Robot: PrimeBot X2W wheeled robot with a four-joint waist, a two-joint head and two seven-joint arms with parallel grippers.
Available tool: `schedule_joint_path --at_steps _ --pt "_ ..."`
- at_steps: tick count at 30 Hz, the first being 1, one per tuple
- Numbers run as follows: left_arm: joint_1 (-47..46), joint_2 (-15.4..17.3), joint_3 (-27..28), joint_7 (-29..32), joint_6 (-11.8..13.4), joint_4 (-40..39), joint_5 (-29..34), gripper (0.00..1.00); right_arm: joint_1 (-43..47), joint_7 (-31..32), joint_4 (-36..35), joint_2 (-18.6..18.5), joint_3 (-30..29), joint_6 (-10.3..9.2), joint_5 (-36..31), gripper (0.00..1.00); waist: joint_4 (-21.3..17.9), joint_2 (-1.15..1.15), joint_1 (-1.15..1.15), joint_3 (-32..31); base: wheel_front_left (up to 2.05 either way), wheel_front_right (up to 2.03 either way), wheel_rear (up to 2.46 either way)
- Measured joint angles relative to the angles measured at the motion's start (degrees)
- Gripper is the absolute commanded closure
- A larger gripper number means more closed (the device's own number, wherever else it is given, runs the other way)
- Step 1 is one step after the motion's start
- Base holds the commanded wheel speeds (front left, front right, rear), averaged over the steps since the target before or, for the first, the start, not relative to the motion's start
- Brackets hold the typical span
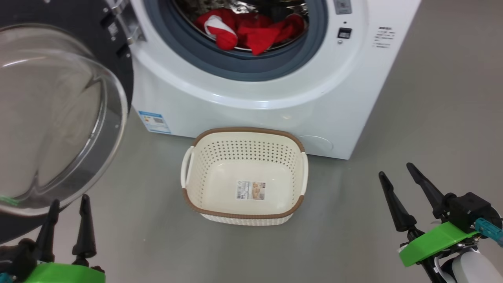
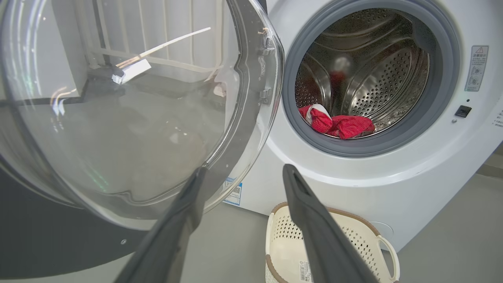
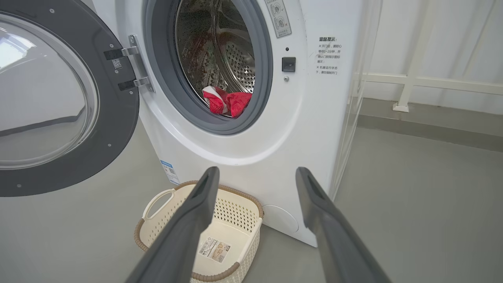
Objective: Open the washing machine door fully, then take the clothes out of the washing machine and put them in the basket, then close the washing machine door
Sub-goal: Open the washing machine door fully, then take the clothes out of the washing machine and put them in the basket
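Clothes (image 1: 259,36), red with white trim, crumpled in drum (image 2: 387,70), left hand (image 1: 69,199) and right hand (image 1: 394,169) spread, empty

Long blk tapered jaws, bright green mounts (image 1: 436,239), teal connector (image 1: 489,230) on R, pale forearm (image 1: 473,269), blk wrist block (image 1: 467,208)

Glossy washing machine (image 1: 243,102), shiny perforated steel drum (image 2: 393,78), glass-bowled door (image 1: 59,118), soft cloth clothes (image 1: 259,35), matt plastic basket (image 1: 243,154)

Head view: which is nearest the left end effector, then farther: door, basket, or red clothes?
1. Round black-rimmed glass door, just ahead of the left end effector.
2. Cream perforated plastic basket, to its right.
3. Red fabric clothes, inside the white washing machine.
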Motion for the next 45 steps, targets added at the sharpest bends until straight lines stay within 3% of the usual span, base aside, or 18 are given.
schedule_joint_path --at_steps 8,22,45 --pt "1.52 1.42 -3.77 0.00 0.00 -1.45 -0.48 0.00 1.27 0.00 -0.59 0.23 -1.62 0.00 -0.03 0.00 -4.14 0.00 0.00 0.23 0.00 0.00 0.00" --pt "2.33 1.74 -5.68 0.00 0.00 -3.81 -1.05 0.00 2.90 0.00 -1.79 0.68 -4.14 0.00 -0.10 0.00 -9.50 0.00 0.00 0.28 0.00 0.00 0.00" --pt "3.31 2.99 -8.42 0.00 0.00 -3.85 -3.07 0.00 4.56 0.00 -2.20 1.18 -4.72 0.00 -0.11 0.00 -10.39 0.00 0.00 -0.78 0.00 0.00 0.00"
